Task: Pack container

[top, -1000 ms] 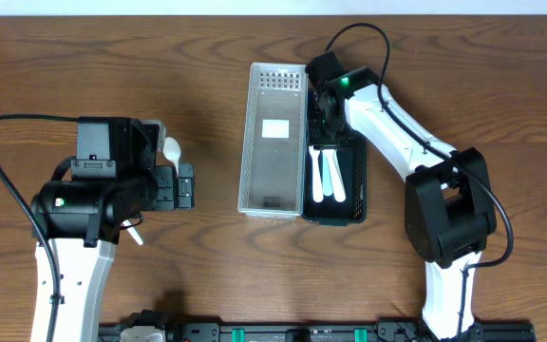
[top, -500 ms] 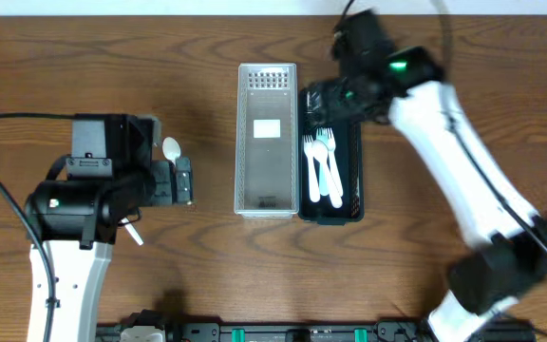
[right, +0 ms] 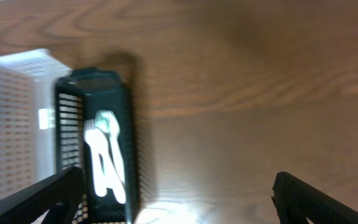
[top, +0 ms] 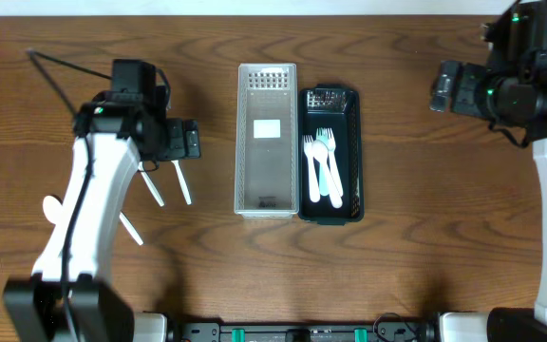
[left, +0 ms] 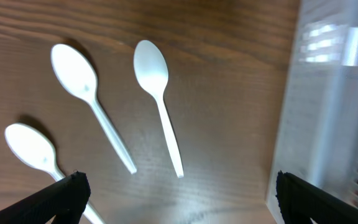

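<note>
A black container (top: 357,152) in the table's middle holds white forks (top: 323,166). A white mesh container (top: 267,171) lies against its left side with nothing but a label inside. Several white spoons (top: 180,180) lie loose on the wood to the left. My left gripper (top: 190,140) hovers open just above them, and in its wrist view the spoons (left: 157,99) lie ahead of the empty left gripper (left: 179,193). My right gripper (top: 442,87) hangs open and empty at the far right, away from the containers. From its wrist view the right gripper (right: 178,186) looks down on the black container (right: 128,149).
Another spoon (top: 129,228) lies lower left beside the left arm, partly hidden by it. The white container's wall (left: 328,106) stands close to the left gripper's right finger. Bare wood lies between the black container and the right arm.
My right arm has pulled away from the black container to the far right and opened its jaws. My left arm has shifted toward the table's back, uncovering spoons on the wood.
</note>
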{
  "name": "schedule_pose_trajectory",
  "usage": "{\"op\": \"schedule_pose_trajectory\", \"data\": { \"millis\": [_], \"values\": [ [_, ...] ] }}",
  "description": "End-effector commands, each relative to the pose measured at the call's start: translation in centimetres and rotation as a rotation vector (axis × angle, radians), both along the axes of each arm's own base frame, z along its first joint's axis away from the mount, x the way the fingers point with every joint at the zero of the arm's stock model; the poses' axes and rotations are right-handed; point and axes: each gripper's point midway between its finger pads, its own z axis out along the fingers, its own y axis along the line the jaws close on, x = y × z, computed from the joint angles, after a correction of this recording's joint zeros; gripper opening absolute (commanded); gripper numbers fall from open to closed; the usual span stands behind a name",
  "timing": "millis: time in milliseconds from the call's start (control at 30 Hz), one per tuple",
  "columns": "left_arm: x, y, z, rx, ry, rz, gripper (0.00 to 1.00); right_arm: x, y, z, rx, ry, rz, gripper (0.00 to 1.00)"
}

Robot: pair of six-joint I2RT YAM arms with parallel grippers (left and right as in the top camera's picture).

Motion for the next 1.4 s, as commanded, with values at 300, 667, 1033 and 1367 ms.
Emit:
{"op": "schedule_pose_trajectory", "data": {
  "millis": [300, 667, 1033, 1367],
  "values": [
    [0.6, 0.0, -9.9, -0.096, 0.234, 0.08, 0.98, -0.4, -0.8, -3.9, -0.034, 0.121, 0.047, 0.99],
    [-0.4, 1.5, -13.9, -0.108, 0.321, 0.135, 0.98, -0.6, -0.8, -4.4, -0.035, 0.139, 0.053, 0.99],
    [-1.3, 1.5, -17.0, -0.107, 0.401, 0.139, 0.93, -0.9, -0.8, -4.6, -0.034, 0.153, 0.053, 0.99],
    [-1.5, 1.4, -16.9, -0.107, 0.407, 0.139, 0.49, -0.9, -0.8, -4.6, -0.034, 0.153, 0.053, 0.99]
  ]
}}
